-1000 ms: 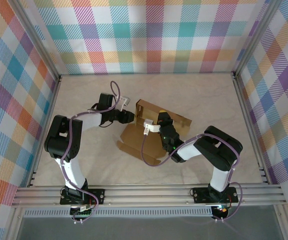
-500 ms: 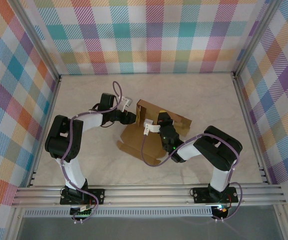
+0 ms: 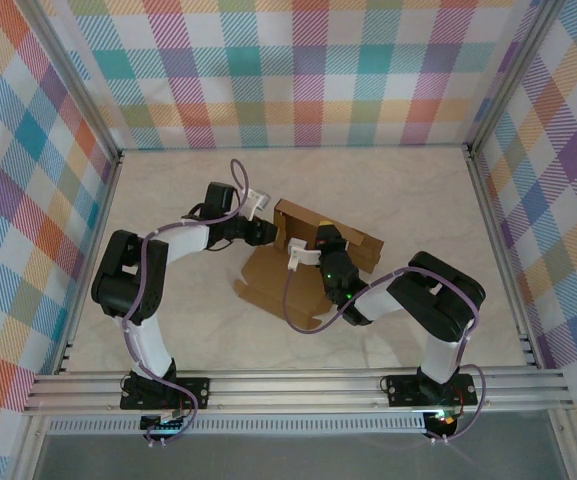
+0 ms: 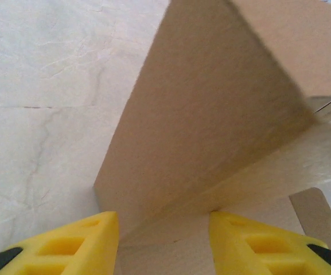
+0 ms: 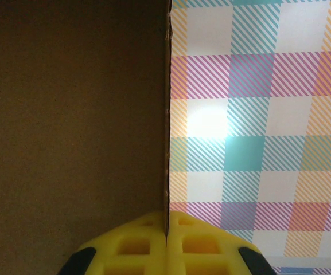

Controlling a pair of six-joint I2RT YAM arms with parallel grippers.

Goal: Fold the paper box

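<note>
To your left you find the left gripper [image 4: 164, 240], yellow fingers spread apart at the base of a raised flap of the paper box [image 3: 268, 275], which sits mid-table [image 3: 418, 200], while the right gripper [image 5: 167, 229] pinches its upright wall's edge.

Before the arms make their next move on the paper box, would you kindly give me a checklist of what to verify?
1. Right gripper clamped on a raised panel of the paper box: ok.
2. Left gripper open: ok, fingers apart.
3. Left fingers touching the cardboard: cannot tell.
4. Far wall standing up: ok in the top view.
5. Near flaps folded up: not ok, lying flat on the table.
</note>
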